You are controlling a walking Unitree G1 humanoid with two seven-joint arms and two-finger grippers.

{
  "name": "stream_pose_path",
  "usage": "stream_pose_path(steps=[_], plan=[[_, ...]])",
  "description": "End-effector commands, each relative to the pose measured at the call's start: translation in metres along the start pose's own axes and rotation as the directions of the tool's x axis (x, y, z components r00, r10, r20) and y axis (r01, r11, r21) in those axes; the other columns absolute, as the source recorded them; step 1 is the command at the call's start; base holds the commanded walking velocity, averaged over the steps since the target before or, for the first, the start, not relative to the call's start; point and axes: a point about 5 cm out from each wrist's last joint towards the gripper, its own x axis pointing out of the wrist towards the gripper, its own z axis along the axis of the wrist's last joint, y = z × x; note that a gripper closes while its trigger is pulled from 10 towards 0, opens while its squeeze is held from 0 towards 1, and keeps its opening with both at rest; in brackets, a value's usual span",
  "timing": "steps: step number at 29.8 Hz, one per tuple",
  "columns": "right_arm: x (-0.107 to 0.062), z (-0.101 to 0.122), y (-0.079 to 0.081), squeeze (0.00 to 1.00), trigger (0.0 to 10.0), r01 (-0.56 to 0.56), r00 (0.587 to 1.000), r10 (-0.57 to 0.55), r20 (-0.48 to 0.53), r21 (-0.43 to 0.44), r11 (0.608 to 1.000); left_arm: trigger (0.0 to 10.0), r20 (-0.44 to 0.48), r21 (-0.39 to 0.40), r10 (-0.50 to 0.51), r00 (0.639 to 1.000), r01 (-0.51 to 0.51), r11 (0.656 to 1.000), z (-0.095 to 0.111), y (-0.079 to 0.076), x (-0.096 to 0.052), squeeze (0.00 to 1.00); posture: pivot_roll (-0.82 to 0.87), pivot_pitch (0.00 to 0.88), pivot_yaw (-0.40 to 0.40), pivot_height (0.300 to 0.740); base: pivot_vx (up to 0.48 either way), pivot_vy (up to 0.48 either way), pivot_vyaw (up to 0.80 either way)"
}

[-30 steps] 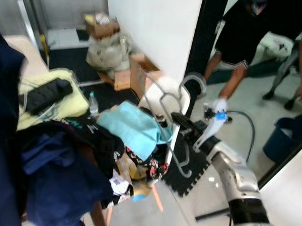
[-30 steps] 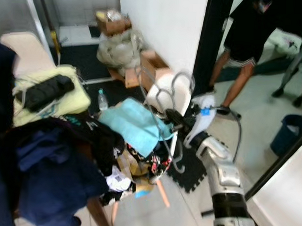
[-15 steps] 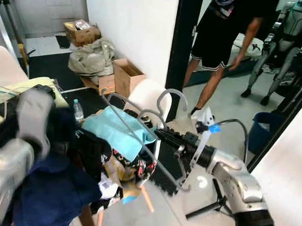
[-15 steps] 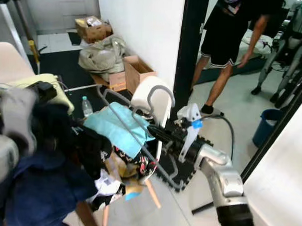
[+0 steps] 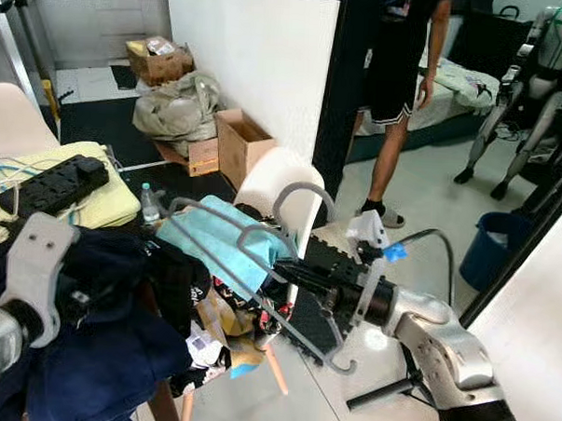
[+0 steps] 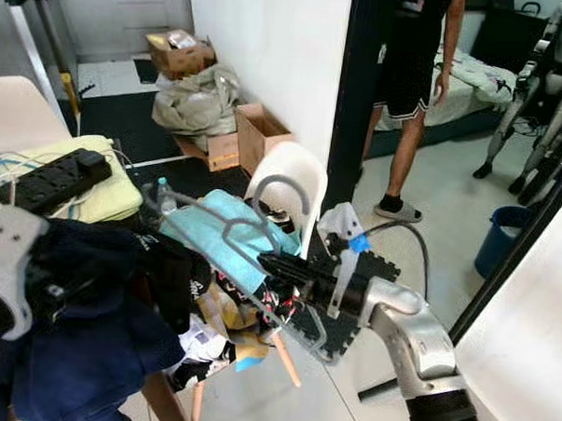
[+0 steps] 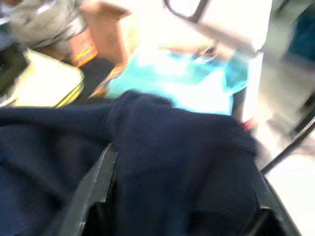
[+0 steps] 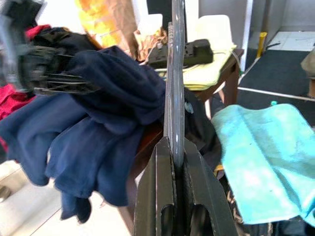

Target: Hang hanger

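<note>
Currently the right gripper (image 5: 288, 271) has its jaws clamped on the grey hanger (image 5: 260, 266), whose long axis runs leftward from them. Nearer the navy garment (image 8: 93, 113), the left gripper (image 7: 177, 206) pinches that cloth.

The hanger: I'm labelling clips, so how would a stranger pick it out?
Find the white chair heaped with clothes. In front of it the right gripper is shut on the hanger: bare grey plastic with a curved hook, above a turquoise cloth.
</note>
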Motion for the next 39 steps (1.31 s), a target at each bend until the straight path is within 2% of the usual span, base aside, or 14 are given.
stream_pose_path(steps=[1,4,8,10,12,13,14,15,19,21,24,31,33,39], plan=[[0.001,0.004,-0.002,0.0,10.0,0.006,1.0,-0.006,0.007,0.0,1.0,10.0,0.055,-0.035,-0.023,0.998,0.025,0.999,0.007,-0.002,-0.005,1.0,0.02,0.0,-0.022,0.74,0.0,0.0,0.0],[0.002,0.007,-0.003,0.0,10.0,0.012,1.0,-0.012,0.016,-0.004,1.0,10.0,0.167,-0.158,-0.05,0.985,0.076,0.985,0.01,-0.007,-0.022,1.0,0.03,0.0,-0.027,0.74,0.0,0.0,0.0],[0.003,0.01,-0.005,0.0,10.0,0.024,0.999,-0.024,0.027,-0.005,1.0,10.0,0.223,-0.24,-0.007,0.975,0.062,0.969,0.008,-0.004,-0.033,1.0,0.04,0.0,-0.031,0.74,0.0,0.0,0.0],[0.004,0.011,-0.007,0.0,10.0,0.034,0.999,-0.034,0.03,-0.008,0.999,10.0,0.247,-0.271,0.051,0.968,0.018,0.962,0.007,0.001,-0.038,1.0,0.04,0.0,-0.035,0.74,0.0,0.0,0.0],[0.005,0.013,-0.01,0.0,10.0,0.053,0.998,-0.053,0.033,-0.015,0.998,10.0,0.257,-0.346,0.213,0.942,-0.116,0.931,0.002,0.017,-0.046,1.0,0.04,0.0,-0.039,0.74,0.0,0.0,0.0],[0.005,0.013,-0.01,0.0,10.0,0.053,0.998,-0.053,0.033,-0.015,0.998,10.0,0.257,-0.346,0.213,0.942,-0.116,0.931,0.002,0.017,-0.046,1.0,0.04,0.0,-0.039,0.74,0.0,0.0,0.0],[0.005,0.014,-0.012,0.0,10.0,0.063,0.997,-0.063,0.037,-0.016,0.998,10.0,0.236,-0.373,0.294,0.926,-0.192,0.908,-0.001,0.026,-0.049,0.0,0.05,0.0,-0.043,0.74,0.0,0.0,0.0],[0.005,0.014,-0.012,0.0,10.0,0.063,0.997,-0.063,0.037,-0.016,0.998,10.0,0.236,-0.373,0.294,0.926,-0.192,0.908,-0.001,0.026,-0.049,0.0,0.05,0.0,-0.043,0.74,0.0,0.0,0.0],[0.007,0.018,-0.017,0.0,10.0,0.094,0.994,-0.093,0.053,-0.017,0.995,10.0,0.197,-0.36,0.458,0.867,-0.37,0.856,0.001,0.043,-0.054,0.0,0.05,0.0,-0.046,0.74,-0.088,0.0,0.0],[0.007,0.018,-0.017,0.0,10.0,0.094,0.994,-0.093,0.053,-0.017,0.995,10.0,0.197,-0.36,0.458,0.867,-0.37,0.856,0.001,0.043,-0.054,0.0,0.05,0.0,-0.046,0.74,-0.352,0.0,0.0],[0.008,0.02,-0.019,0.0,10.0,0.112,0.992,-0.11,0.062,-0.017,0.994,10.0,0.205,-0.329,0.513,0.833,-0.435,0.838,0.008,0.048,-0.052,0.0,0.05,0.0,-0.046,0.74,-0.48,0.0,0.0],[0.013,0.017,-0.021,0.0,10.0,0.168,0.985,-0.166,0.042,-0.062,0.984,10.0,0.284,-0.256,0.462,0.84,-0.398,0.881,0.033,0.041,-0.031,0.0,0.04,0.0,-0.037,0.74,-0.411,0.0,0.34],[0.013,0.017,-0.021,0.0,10.0,0.168,0.985,-0.166,0.042,-0.062,0.984,10.0,0.284,-0.256,0.462,0.84,-0.398,0.881,0.033,0.041,-0.031,0.0,0.04,0.0,-0.037,0.74,0.0,0.0,0.8],[0.015,0.016,-0.016,0.0,10.0,0.151,0.988,-0.148,0.051,-0.061,0.987,10.0,0.278,-0.248,0.475,0.835,-0.416,0.875,0.033,0.035,-0.008,0.0,0.03,0.0,-0.033,0.74,0.0,0.0,0.8]])
